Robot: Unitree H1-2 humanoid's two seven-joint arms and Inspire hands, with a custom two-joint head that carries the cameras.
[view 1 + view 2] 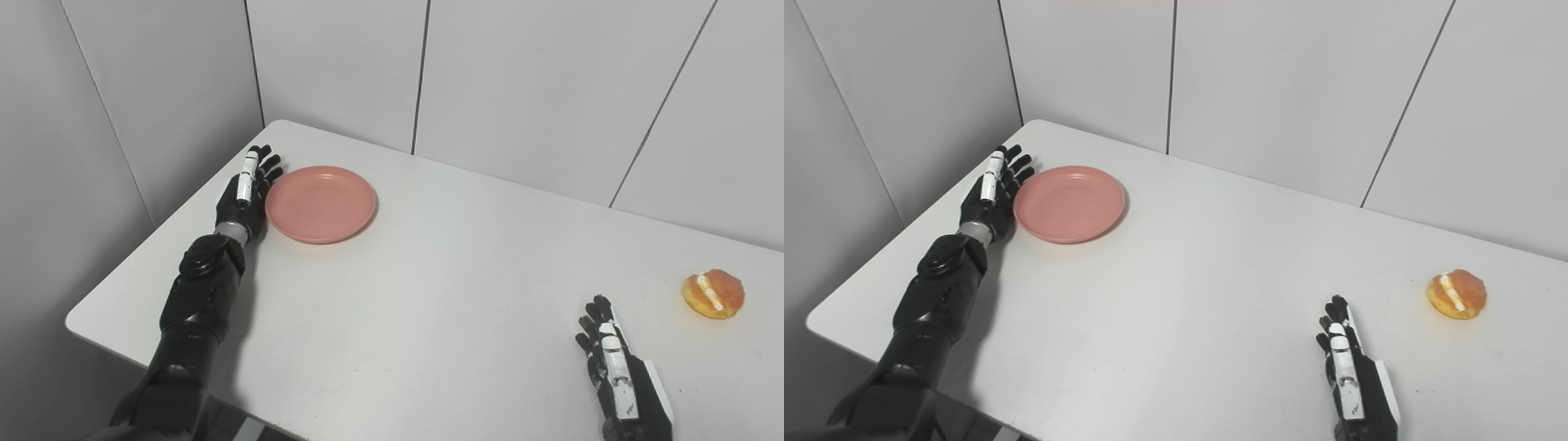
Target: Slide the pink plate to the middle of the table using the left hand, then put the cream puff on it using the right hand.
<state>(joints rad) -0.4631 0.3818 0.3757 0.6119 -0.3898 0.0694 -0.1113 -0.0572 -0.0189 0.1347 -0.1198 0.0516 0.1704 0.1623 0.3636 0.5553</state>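
A round pink plate [320, 203] lies flat on the white table [429, 294] toward its far left corner. My left hand [247, 192] stands on edge right beside the plate's left rim, fingers stretched out and apart, holding nothing; whether it touches the rim I cannot tell. A golden cream puff [713, 294] with a white cream line sits near the right edge. My right hand [612, 367] rests open near the front right, fingers straight, a short way left of and nearer than the puff.
Grey wall panels [520, 79] close off the back and left of the table. The table's left edge [165, 226] runs just beside my left forearm.
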